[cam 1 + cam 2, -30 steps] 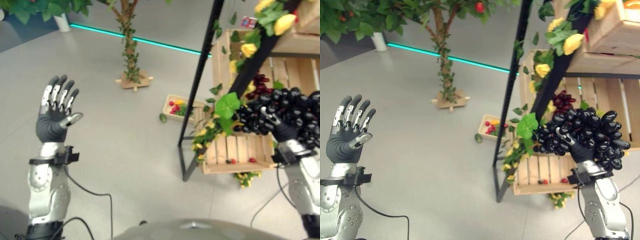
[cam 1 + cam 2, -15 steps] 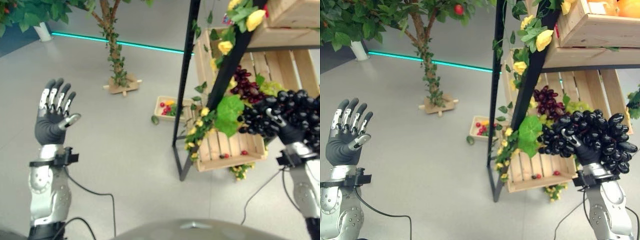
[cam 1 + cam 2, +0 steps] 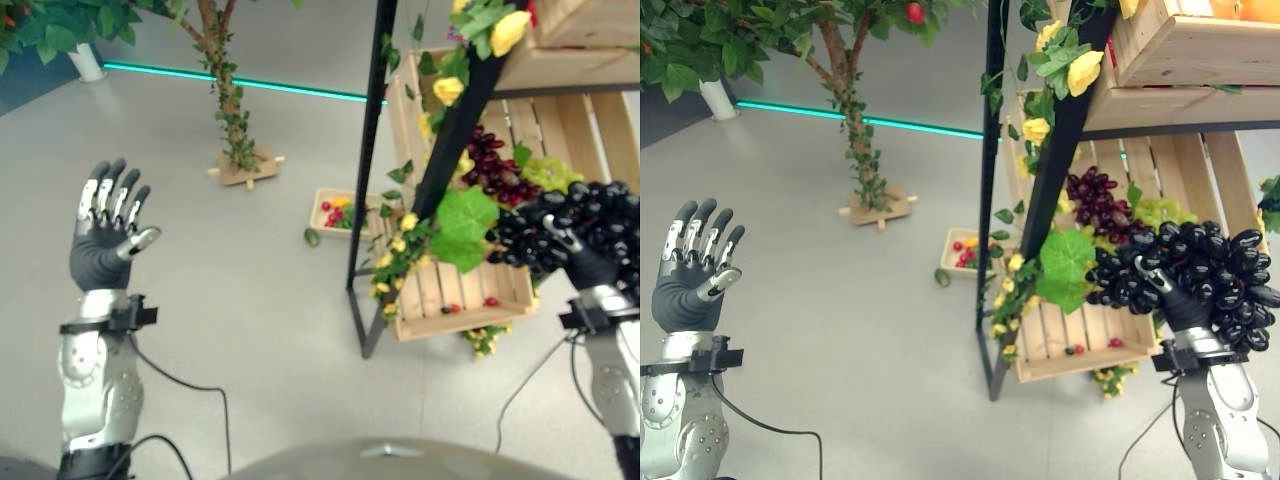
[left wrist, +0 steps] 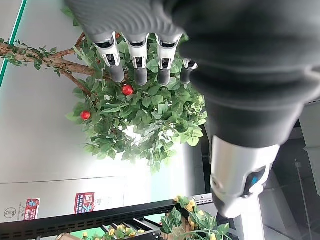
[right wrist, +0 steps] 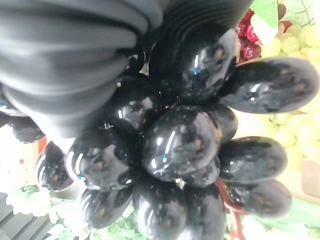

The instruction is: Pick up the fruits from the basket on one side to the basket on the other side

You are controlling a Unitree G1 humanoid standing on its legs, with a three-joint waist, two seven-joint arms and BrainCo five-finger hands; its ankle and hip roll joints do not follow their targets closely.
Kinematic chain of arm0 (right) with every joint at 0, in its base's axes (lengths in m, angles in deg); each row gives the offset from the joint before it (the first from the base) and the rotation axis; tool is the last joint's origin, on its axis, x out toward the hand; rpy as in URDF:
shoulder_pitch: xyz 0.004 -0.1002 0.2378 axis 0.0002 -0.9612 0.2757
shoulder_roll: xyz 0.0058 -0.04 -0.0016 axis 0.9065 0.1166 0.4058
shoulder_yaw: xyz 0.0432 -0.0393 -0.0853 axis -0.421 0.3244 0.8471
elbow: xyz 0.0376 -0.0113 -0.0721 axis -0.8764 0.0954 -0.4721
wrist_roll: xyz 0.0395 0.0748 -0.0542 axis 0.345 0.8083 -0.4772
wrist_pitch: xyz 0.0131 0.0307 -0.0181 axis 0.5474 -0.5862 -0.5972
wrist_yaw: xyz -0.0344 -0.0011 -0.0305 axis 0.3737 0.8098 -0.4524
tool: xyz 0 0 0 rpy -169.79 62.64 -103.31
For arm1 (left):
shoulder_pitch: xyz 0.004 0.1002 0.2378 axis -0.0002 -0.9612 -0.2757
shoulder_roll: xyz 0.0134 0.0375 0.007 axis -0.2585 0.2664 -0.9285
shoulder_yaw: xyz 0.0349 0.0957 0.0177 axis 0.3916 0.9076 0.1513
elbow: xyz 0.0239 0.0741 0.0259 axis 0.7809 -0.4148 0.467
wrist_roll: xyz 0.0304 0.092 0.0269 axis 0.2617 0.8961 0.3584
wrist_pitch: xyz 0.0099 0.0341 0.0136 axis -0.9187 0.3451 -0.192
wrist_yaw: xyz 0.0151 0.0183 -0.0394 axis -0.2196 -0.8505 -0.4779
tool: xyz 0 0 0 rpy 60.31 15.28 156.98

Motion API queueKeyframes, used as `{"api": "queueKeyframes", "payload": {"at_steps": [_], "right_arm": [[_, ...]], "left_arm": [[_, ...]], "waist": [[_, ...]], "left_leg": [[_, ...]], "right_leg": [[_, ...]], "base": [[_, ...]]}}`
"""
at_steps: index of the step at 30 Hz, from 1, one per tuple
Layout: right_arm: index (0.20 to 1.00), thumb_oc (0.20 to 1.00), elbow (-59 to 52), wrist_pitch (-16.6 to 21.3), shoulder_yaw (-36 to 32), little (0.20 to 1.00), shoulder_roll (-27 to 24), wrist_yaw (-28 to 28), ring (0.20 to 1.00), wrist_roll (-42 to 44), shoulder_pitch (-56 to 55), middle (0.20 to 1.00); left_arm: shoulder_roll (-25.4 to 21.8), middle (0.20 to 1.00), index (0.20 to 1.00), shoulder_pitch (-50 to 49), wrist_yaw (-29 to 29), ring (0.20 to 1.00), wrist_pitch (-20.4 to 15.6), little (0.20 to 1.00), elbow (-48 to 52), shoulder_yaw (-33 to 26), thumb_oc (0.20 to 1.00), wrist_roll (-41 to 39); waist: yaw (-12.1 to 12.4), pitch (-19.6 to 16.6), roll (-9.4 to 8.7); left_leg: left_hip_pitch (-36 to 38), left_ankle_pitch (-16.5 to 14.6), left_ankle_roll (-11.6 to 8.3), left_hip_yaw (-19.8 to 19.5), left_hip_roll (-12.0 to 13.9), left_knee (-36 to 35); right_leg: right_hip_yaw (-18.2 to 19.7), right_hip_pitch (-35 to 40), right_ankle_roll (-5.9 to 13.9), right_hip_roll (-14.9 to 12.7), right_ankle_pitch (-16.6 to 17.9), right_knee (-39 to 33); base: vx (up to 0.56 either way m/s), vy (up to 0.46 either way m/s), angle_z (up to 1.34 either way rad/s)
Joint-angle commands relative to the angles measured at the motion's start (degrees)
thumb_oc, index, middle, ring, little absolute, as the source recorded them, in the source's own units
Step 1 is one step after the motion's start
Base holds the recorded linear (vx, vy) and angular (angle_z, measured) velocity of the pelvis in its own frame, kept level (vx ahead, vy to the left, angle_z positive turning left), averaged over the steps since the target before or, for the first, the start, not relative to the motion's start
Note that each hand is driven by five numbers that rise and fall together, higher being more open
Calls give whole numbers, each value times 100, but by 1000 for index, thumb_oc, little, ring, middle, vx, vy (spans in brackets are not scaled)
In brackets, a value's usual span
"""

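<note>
While the right hand (image 3: pixel 1180 305) at the right edge of the frame holds the black grape bunch (image 3: pixel 1195 280) with fingers curled around it, just in front of the wooden crate (image 3: pixel 1080 340) on the black stand (image 3: pixel 1035 190), loose grapes could snag on the crate rim or the big green leaf (image 3: pixel 1065 270) and tear off. Open floor (image 3: pixel 250 290) fills the middle, and the left hand (image 3: pixel 105 235) hangs at left, fingers straight and empty.

Floor (image 3: pixel 250 290): grey, with a teal strip (image 3: pixel 250 85) across the upper left.
On the floor: tree stand (image 3: pixel 243 168) at upper centre; small tray of fruit (image 3: pixel 338 211) at centre; black-framed shelf rack (image 3: pixel 992 250) at right.
Lower shelf: wooden crate (image 3: pixel 1080 340) with small red fruits; red grapes (image 3: pixel 1095 195) and green grapes (image 3: pixel 1155 212) behind.
Upper shelf: wooden crate (image 3: pixel 1185 55), top right.
</note>
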Motion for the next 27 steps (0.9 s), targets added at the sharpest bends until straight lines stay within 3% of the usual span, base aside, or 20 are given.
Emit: {"api": "queueKeyframes", "payload": {"at_steps": [1, 5, 6, 7, 8, 9, 11, 13, 16, 17, 19, 24, 27], "right_arm": [[200, 200, -260, 514, -449, 200, -1, -28, 200, 26, 345, 200], [200, 200, -270, 540, -385, 200, -6, -26, 200, 145, 439, 200], [200, 200, -295, 544, -385, 200, 6, -6, 200, 199, 455, 200], [200, 200, -300, 574, -377, 200, 29, -27, 200, 259, 466, 200], [200, 200, -298, 575, -385, 200, 33, -26, 200, 260, 469, 200], [200, 200, -320, 580, -385, 200, 20, -22, 200, 283, 469, 200], [200, 200, -328, 576, -399, 200, -7, -69, 200, 281, 486, 200], [200, 200, -266, 606, -406, 200, 8, -157, 200, 279, 534, 200], [200, 200, -241, 655, -401, 200, 18, -195, 200, 288, 590, 200], [200, 200, -189, 724, -347, 200, -40, -262, 200, 241, 665, 200], [200, 200, -178, 751, -325, 200, -61, -292, 200, 208, 657, 200], [200, 200, -134, 705, -238, 200, 30, -290, 200, 133, 688, 200], [200, 200, -76, 689, -179, 200, 107, -325, 200, -14, 770, 200]], "left_arm": [[-227, 1000, 1000, 307, -43, 1000, -326, 1000, -227, -28, 1000, 78], [-196, 1000, 1000, 434, -51, 1000, -317, 1000, -264, 78, 1000, 52], [-168, 1000, 1000, 447, -24, 1000, -316, 1000, -279, 112, 1000, 24], [-138, 1000, 1000, 435, -24, 1000, -308, 1000, -300, 153, 1000, 10], [-142, 1000, 1000, 446, -24, 1000, -309, 1000, -303, 157, 1000, 10], [-134, 1000, 1000, 462, -27, 1000, -302, 1000, -318, 186, 1000, -8], [-126, 1000, 1000, 469, -53, 1000, -298, 1000, -302, 215, 1000, 8], [-108, 1000, 1000, 475, -118, 1000, -308, 1000, -335, 218, 1000, 45], [-127, 1000, 1000, 430, -149, 1000, -312, 1000, -335, 209, 1000, 86], [-175, 1000, 1000, 377, -165, 1000, -326, 1000, -326, 220, 1000, 113], [-169, 1000, 1000, 373, -178, 1000, -336, 1000, -317, 215, 1000, 129], [-135, 1000, 1000, 319, -131, 1000, -357, 1000, -275, 215, 1000, 117], [-144, 1000, 1000, 242, -118, 1000, -354, 1000, -187, 164, 1000, 138]], "waist": [[-70, -35, -268], [-26, 159, -437], [10, 252, -481], [116, 427, -553], [94, 431, -528], [159, 532, -565], [238, 632, -572], [285, 656, -531], [333, 638, -523], [430, 626, -393], [443, 603, -406], [447, 374, -352], [508, 186, -396]], "left_leg": [[47, -845, -27, -109, 38, 593], [-376, -966, -165, -258, 212, 1603], [-615, -854, -235, -327, 250, 2042], [-1043, -388, -366, -481, 313, 2906], [-1125, -421, -383, -529, 344, 3023], [-1319, -188, -436, -594, 330, 3365], [-1647, -147, -421, -772, 192, 3647], [-1984, -283, -310, -791, 18, 3281], [-2272, -223, -181, -732, -192, 2778], [-2514, 387, -223, -639, -111, 1813], [-2465, 569, -251, -467, -96, 1468], [-1890, 520, -77, -303, -144, 781], [-1633, 250, 44, -120, -227, 754]], "right_leg": [[-290, -291, 256, -5, -48, 249], [-247, -222, 82, 101, -71, 250], [-234, -156, 23, 135, -71, 229], [-200, -24, -81, 177, -67, 189], [-232, -35, -95, 210, -56, 182], [-232, 18, -131, 206, -60, 162], [-270, 62, -190, 231, -82, 118], [-303, 105, -180, 241, -145, 112], [-275, 139, -135, 296, -155, 49], [-202, 265, -119, 550, -190, -69], [-183, 294, -114, 546, -182, -109], [-166, 392, -62, 542, -355, -152], [-166, 509, 37, 322, -590, -14]], "base": [[20, -154, 3], [-12, -206, 11], [-40, -303, 17], [-36, -234, 14], [-34, -226, 2], [-41, -114, -12], [-13, -118, 1], [58, -52, 32], [137, -8, 33], [185, 13, -9], [145, 17, -3], [170, 98, -24], [240, 162, -50]]}}
